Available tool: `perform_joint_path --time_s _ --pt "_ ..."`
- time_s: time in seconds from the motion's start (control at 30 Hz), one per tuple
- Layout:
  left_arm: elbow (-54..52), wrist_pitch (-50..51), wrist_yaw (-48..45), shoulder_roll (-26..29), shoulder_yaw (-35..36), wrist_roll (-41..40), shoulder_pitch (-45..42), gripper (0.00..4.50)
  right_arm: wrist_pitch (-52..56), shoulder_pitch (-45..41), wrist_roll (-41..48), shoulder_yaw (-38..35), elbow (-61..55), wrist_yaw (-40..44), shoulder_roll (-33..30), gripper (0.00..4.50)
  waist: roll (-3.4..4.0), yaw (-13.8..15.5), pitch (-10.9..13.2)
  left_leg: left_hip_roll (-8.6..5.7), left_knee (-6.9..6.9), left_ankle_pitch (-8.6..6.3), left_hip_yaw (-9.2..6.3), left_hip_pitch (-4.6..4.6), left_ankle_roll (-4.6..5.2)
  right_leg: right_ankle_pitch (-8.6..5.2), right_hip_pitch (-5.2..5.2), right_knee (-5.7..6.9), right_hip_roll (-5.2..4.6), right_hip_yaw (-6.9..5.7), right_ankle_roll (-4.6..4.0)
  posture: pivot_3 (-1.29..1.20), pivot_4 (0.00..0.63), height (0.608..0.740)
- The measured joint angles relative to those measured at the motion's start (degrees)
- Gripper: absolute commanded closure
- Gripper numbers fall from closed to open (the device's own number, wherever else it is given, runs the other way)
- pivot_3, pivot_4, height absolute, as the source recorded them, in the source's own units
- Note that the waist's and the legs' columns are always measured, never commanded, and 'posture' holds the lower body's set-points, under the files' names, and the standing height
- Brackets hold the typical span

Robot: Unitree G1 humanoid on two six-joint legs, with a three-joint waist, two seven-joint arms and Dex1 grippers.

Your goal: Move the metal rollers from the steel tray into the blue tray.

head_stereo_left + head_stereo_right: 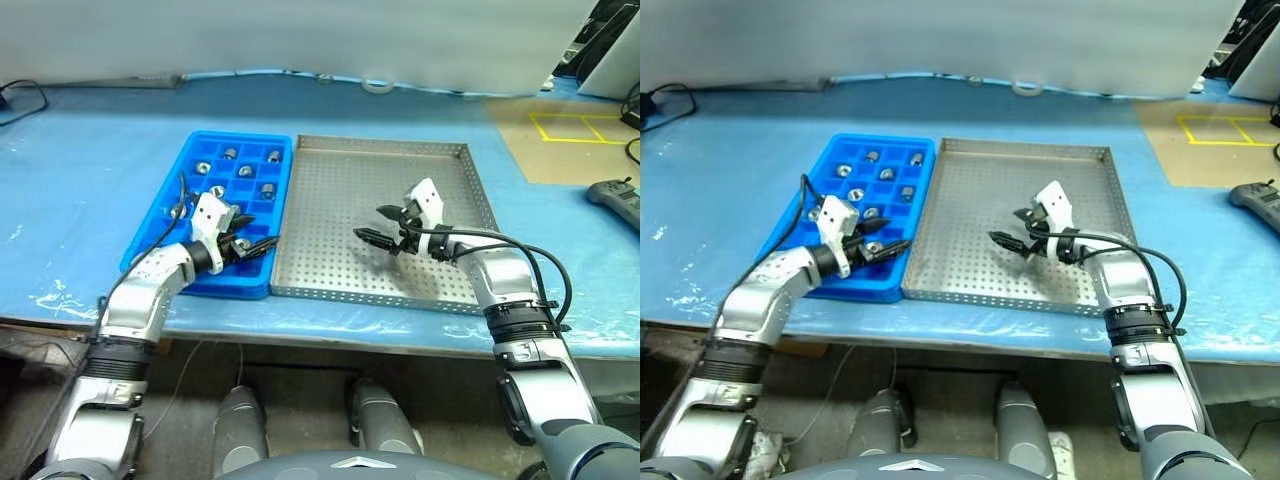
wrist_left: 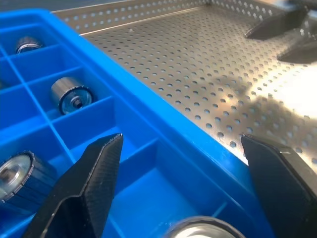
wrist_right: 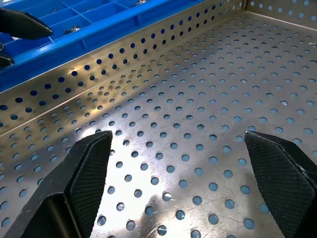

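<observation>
Side by side on a blue-covered surface (image 1: 80, 160): blue tray (image 1: 160, 235) at left, steel tray (image 1: 330, 200) at right, long edges touching. Nine or so rollers (image 1: 247, 172) visible in the blue tray's compartments, one to a cell, most toward the far end and middle. Bare perforated floor across the steel tray, no roller seen on it.

Left pincer (image 1: 250, 246) over the near right corner of the blue tray, pointing toward the steel tray, fingers spread apart with nothing between them. From the left wrist: black fingertips (image 2: 99, 163) astride the blue tray's rim, a roller (image 2: 72, 94) lying on its side in a cell just beyond, another at the near edge of the view.

Right pincer (image 1: 383, 226) above the middle of the steel tray, pointing toward the blue tray, fingers wide apart and empty. From the right wrist: two fingertips (image 3: 89, 168) over plain perforated metal, the steel rim and the blue tray beyond.

Off to the far right on the surface, a dark handset-like object (image 1: 615, 197) and yellow tape markings (image 1: 575, 128).
</observation>
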Motion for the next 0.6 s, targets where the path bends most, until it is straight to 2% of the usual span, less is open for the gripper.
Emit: perform_joint_path --time_s 0.1,0.23,0.43,0.57,0.6 --pt "1.7 2.4 2.9 -2.3 5.2 -4.8 -1.9 0.46 0.1 0.1 0.0 0.4 -0.2 -0.5 0.4 0.05 -0.07 0.0 0.0 0.02 0.06 0.0 -0.04 -0.03 0.0 0.0 -0.11 0.0 0.01 -0.02 0.0 -0.47 0.15 0.74" --pt "0.0 3.1 2.5 -0.1 9.0 -7.4 -4.2 0.46 -0.1 0.1 -0.2 1.5 -0.2 -0.4 1.0 0.05 -0.08 -0.1 0.0 -0.02 0.06 0.0 -0.08 -0.04 0.0 0.0 -0.17 -0.01 0.01 -0.05 0.0 -0.44 0.15 0.74" --pt "-4.4 5.9 0.0 0.5 9.1 -10.6 -2.7 0.46 -1.9 -2.6 -0.5 2.2 3.2 -0.3 1.8 0.05 -0.08 0.0 0.0 -0.02 -0.06 -0.12 -0.06 -0.22 0.02 0.26 -0.33 -0.04 0.0 -0.09 -0.43 -0.42 0.15 0.74" --pt "-3.1 4.9 -0.2 -0.1 7.5 -9.2 -4.2 0.46 -3.4 -3.4 -0.8 2.8 4.8 -0.3 2.3 0.05 -0.07 0.4 0.0 0.1 -0.09 -0.19 -0.06 -0.33 -0.03 0.25 -0.35 -0.11 0.0 -0.14 -0.44 -0.45 0.15 0.74" --pt "-2.1 4.1 -0.2 -0.2 6.3 -8.1 -5.2 0.85 -3.4 -3.4 -0.9 2.9 4.9 -0.3 2.5 0.0 -0.07 0.4 0.0 0.07 -0.07 -0.21 -0.06 -0.34 -0.01 0.25 -0.35 -0.11 0.0 -0.15 -0.44 -0.45 0.15 0.74"
